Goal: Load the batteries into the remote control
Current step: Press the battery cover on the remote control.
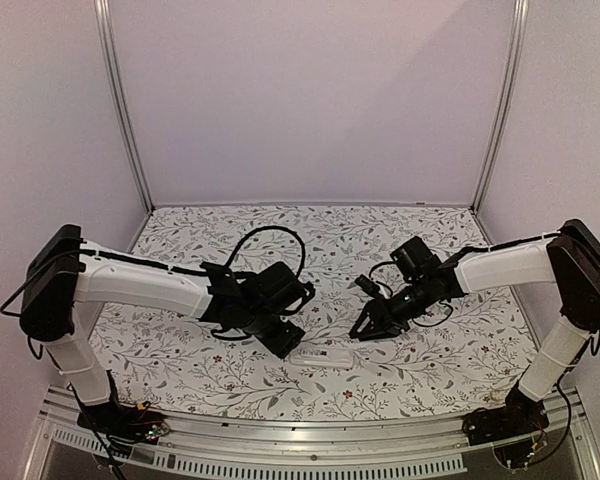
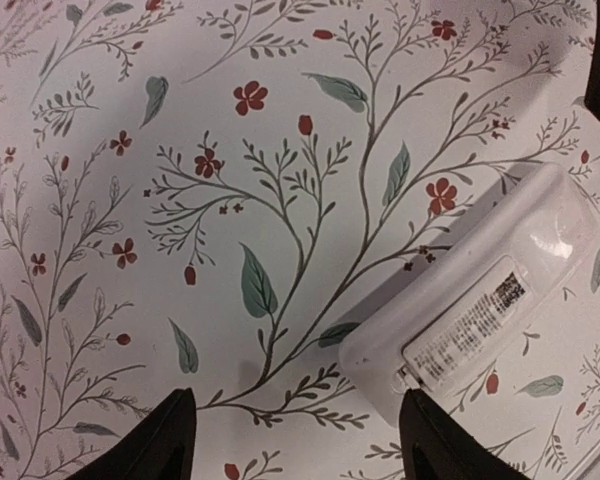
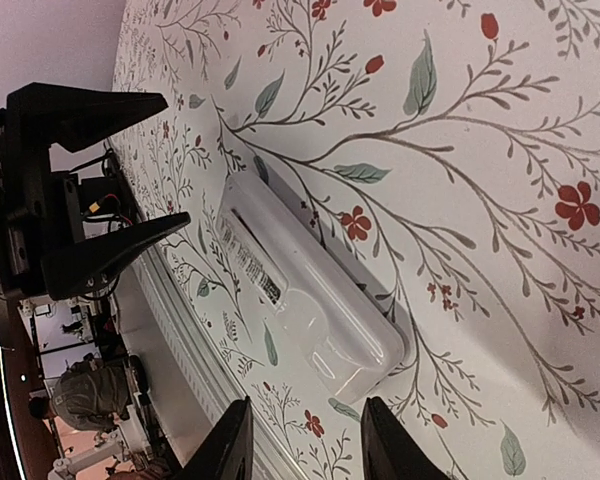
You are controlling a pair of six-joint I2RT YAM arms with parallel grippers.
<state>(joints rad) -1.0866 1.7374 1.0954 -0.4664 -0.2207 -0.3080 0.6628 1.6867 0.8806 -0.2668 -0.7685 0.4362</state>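
The remote control [image 1: 321,356] lies back up on the flowered cloth near the front edge, showing its white back with a printed label. In the left wrist view the remote control [image 2: 480,310] sits to the right, its near end close to the right finger. My left gripper [image 2: 302,442] is open, with only cloth between its fingers. In the top view the left gripper [image 1: 288,346] hovers at the remote's left end. My right gripper [image 3: 306,446] is open just off the other end of the remote control [image 3: 310,290], and in the top view the right gripper [image 1: 366,330] is at the remote's upper right. The batteries are out of view.
An aluminium rail [image 1: 280,432] runs along the table's front edge, close in front of the remote. A black cable loop [image 1: 270,240] arches over the left arm. Pale walls enclose the cloth on three sides.
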